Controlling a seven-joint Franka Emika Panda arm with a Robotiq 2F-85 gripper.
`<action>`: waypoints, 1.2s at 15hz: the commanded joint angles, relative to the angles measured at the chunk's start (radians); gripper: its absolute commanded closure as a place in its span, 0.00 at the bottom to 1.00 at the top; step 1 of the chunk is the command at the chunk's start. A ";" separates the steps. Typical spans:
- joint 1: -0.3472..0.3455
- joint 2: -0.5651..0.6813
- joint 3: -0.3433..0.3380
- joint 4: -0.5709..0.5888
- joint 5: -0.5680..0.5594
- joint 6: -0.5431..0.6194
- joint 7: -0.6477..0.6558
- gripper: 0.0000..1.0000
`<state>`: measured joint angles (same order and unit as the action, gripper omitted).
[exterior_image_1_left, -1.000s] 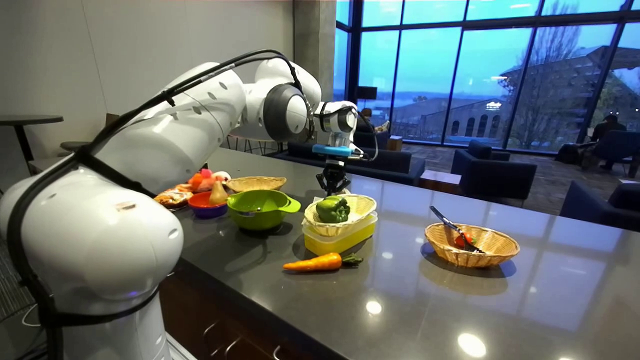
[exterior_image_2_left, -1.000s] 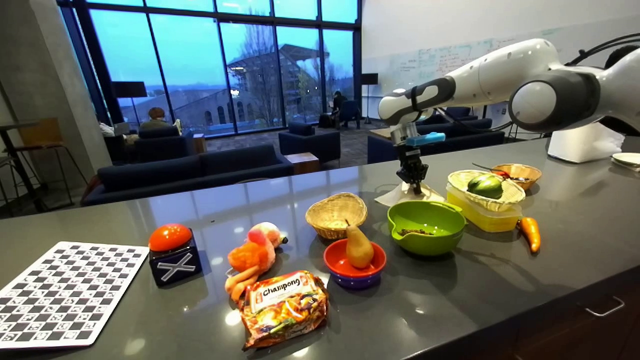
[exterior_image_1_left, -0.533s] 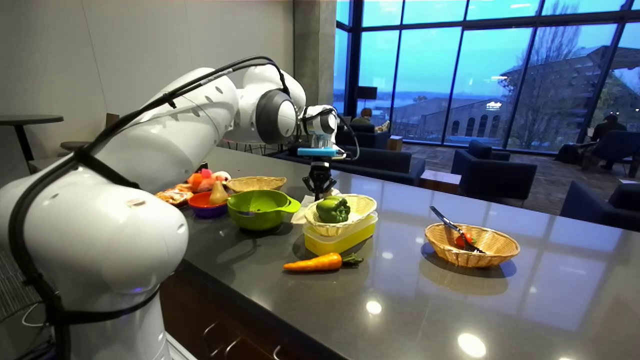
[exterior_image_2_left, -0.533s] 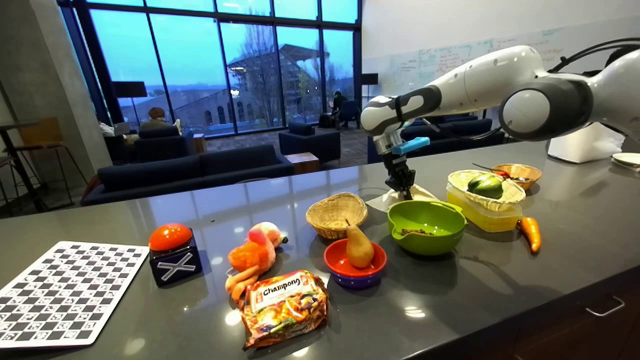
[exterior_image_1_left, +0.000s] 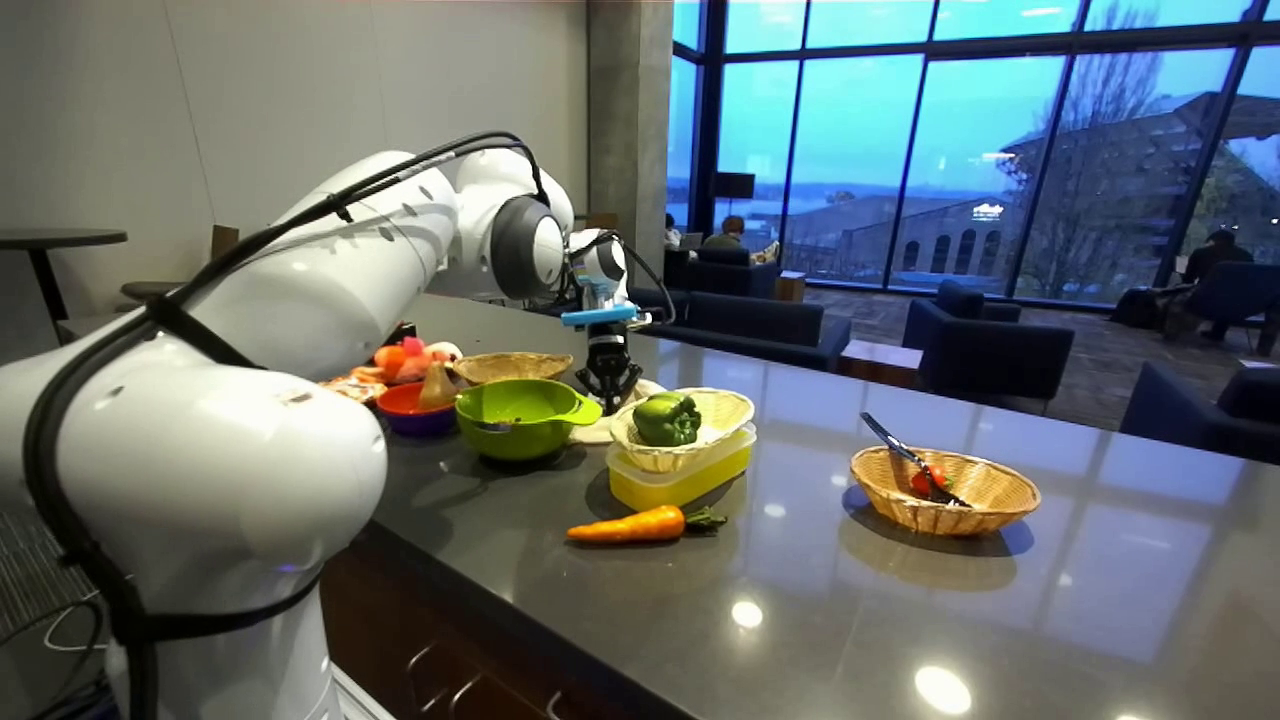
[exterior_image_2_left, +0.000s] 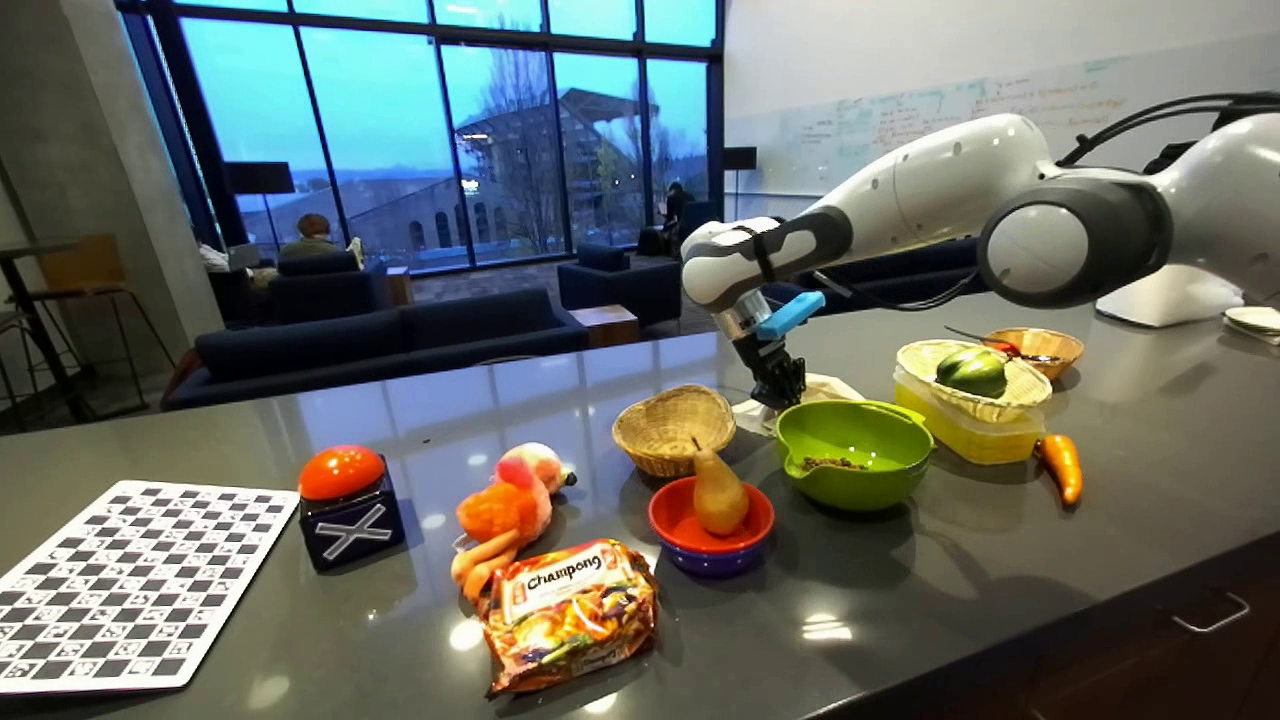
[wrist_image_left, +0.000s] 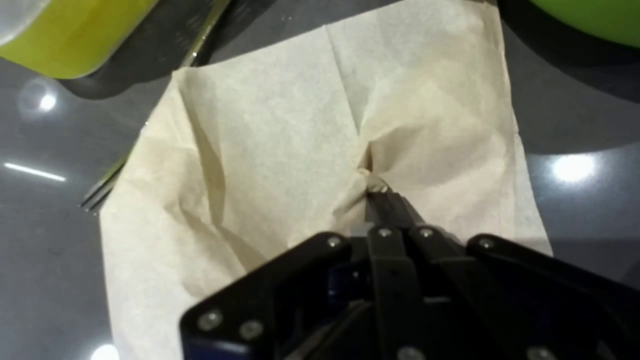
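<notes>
Clamping a small gathered fold near the middle of the beige paper napkin (wrist_image_left: 285, 135) with the pincer (wrist_image_left: 386, 197) drawn together. Find the napkin lying creased on the table (exterior_image_2_left: 1010, 570), in an exterior view between the wicker basket (exterior_image_2_left: 655, 455) and the yellow container (exterior_image_2_left: 965, 435), and towards the table's far edge from the green bowl (exterior_image_2_left: 850, 490). Note a fork (wrist_image_left: 204, 37) partly hidden by the napkin in the wrist view. Note too, in both exterior views, a pale basket (exterior_image_2_left: 1028, 380) with a green pepper (exterior_image_2_left: 972, 372) on top of the container, and a carrot (exterior_image_2_left: 1061, 470) just beside it, nearer the table's front edge.
</notes>
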<state>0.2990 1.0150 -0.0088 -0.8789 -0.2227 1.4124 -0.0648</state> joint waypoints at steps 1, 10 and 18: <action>0.042 0.019 -0.007 0.041 -0.044 -0.030 -0.022 1.00; 0.105 0.007 0.000 0.067 -0.050 -0.025 -0.045 1.00; 0.113 0.012 -0.004 0.100 -0.044 -0.033 -0.072 1.00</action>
<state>0.4104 1.0190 -0.0068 -0.8130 -0.2547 1.4082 -0.1119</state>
